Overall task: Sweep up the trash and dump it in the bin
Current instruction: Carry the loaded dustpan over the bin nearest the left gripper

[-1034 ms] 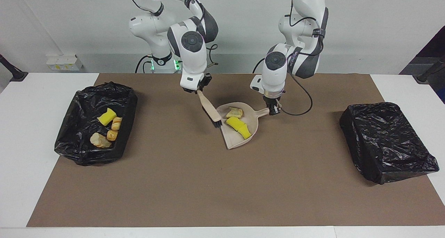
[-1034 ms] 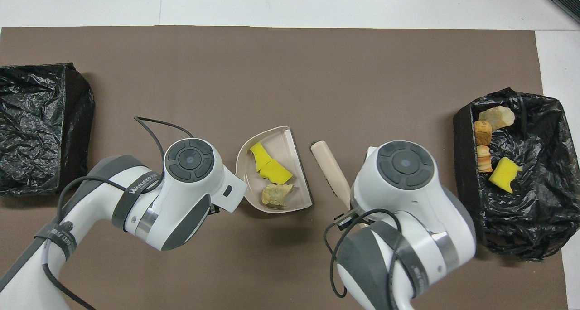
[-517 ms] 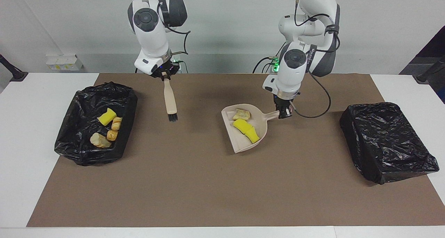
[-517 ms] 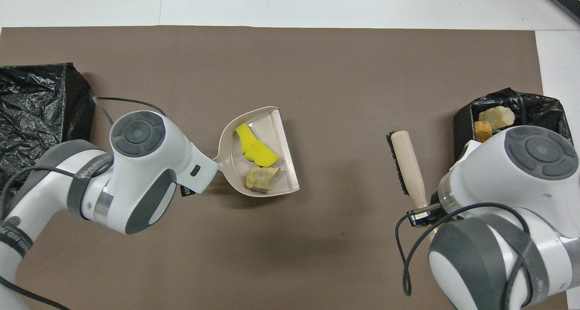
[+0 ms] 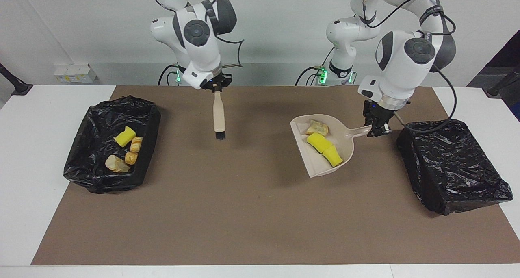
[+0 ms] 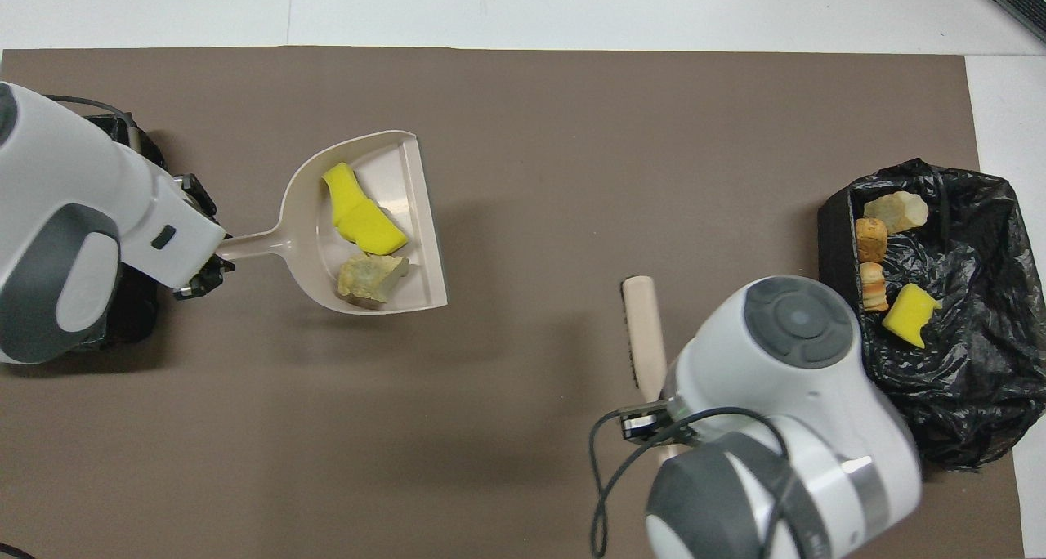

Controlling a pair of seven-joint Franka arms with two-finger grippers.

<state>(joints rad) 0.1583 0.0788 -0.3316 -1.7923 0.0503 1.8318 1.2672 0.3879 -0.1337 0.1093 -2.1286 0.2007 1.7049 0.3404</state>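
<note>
Beige dustpan [image 5: 325,150], loaded with yellow and tan scraps, has been carried by the left gripper [image 5: 377,126], clamped on its handle, toward the covered bin [image 5: 453,164], so dumping is next, while the right gripper [image 5: 215,85] grips the raised brush [image 5: 219,117].

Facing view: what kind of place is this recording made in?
Most likely a robotics lab bench: two arms at a white table under a brown mat, with staged props, a dustpan of sponge scraps and two bag-lined bins, before a bare wall.

Scraps [image 5: 323,142] lie in the dustpan [image 5: 315,164] beside the bin [image 5: 451,164].
</note>
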